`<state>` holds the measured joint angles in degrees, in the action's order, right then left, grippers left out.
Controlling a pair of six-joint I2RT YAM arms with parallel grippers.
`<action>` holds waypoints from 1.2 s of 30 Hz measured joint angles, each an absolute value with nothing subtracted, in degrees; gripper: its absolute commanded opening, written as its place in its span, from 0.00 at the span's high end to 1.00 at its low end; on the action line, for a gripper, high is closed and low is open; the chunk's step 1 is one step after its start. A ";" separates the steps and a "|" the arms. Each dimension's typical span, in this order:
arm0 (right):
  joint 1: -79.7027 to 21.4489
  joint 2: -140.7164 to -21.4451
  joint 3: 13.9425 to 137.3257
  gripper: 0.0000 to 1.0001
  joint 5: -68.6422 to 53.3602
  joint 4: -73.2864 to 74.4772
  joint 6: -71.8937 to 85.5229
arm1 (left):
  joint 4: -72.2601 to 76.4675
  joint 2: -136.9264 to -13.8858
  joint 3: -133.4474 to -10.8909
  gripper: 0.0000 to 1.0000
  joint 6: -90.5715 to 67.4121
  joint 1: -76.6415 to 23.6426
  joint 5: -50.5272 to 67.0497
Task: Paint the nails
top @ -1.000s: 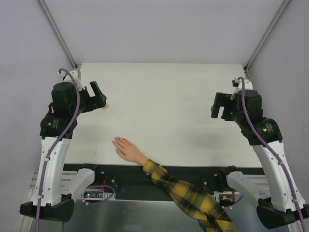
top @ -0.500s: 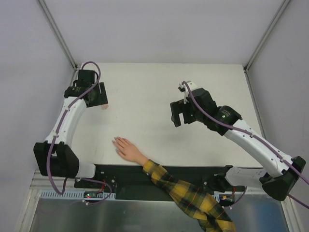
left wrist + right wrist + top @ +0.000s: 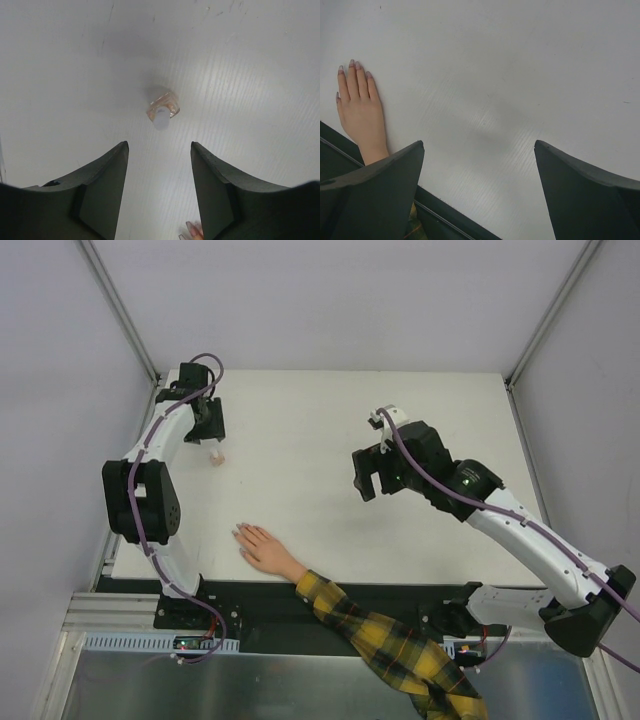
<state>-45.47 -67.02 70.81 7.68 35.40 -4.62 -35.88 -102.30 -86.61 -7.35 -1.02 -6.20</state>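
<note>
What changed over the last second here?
The left end effector reached out to the far left, near the bottle, its jaws narrowing but holding nothing. The right end effector swung in towards the middle of the table, open. Bottle and hand stayed put.

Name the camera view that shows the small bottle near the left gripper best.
The left wrist view: the small bottle sits mid-frame, white cap and clear body distinct, just ahead of the left gripper. The top external view gives only a tiny pale speck; the right wrist view misses it.
</note>
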 measured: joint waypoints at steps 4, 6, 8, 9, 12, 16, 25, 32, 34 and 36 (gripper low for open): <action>-45.47 -66.72 70.76 0.04 7.94 35.38 -5.45 | -35.79 -104.29 -87.39 0.48 -7.03 -0.67 -6.24; -45.47 -66.76 70.76 0.04 8.10 35.40 -5.78 | -35.81 -105.03 -87.42 0.48 -7.01 -0.67 -6.28; -45.47 -66.85 70.76 0.04 8.12 35.38 -6.07 | -35.81 -105.89 -87.42 0.50 -7.03 -0.67 -6.28; -45.47 -67.05 70.76 0.04 8.12 35.38 -6.15 | -35.83 -106.28 -87.39 0.50 -7.03 -0.67 -6.26; -45.47 -67.88 70.76 0.04 8.10 35.38 -6.26 | -35.83 -107.00 -87.39 0.51 -7.05 -0.67 -6.24; -45.47 -68.45 70.76 0.04 8.10 35.38 -6.26 | -35.70 -107.77 -87.39 0.55 -7.05 -0.67 -6.24; -45.47 -68.45 70.76 0.04 8.08 35.38 -6.22 | -35.24 -109.93 -87.39 0.55 -7.05 -0.67 -6.02; -45.47 -68.66 70.76 0.04 7.99 35.38 -6.15 | -34.94 -109.95 -87.39 0.57 -7.03 -0.67 -6.04; -45.47 -68.88 70.76 0.04 7.88 35.38 -6.09 | -34.94 -110.10 -87.39 0.61 -7.03 -0.67 -6.04; -45.47 -69.08 70.76 0.04 7.73 35.38 -6.02 | -34.92 -110.37 -87.39 0.63 -6.98 -0.67 -6.04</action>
<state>-45.47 -69.08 70.76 7.73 35.38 -6.02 -34.92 -110.37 -87.39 -6.98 -0.67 -6.04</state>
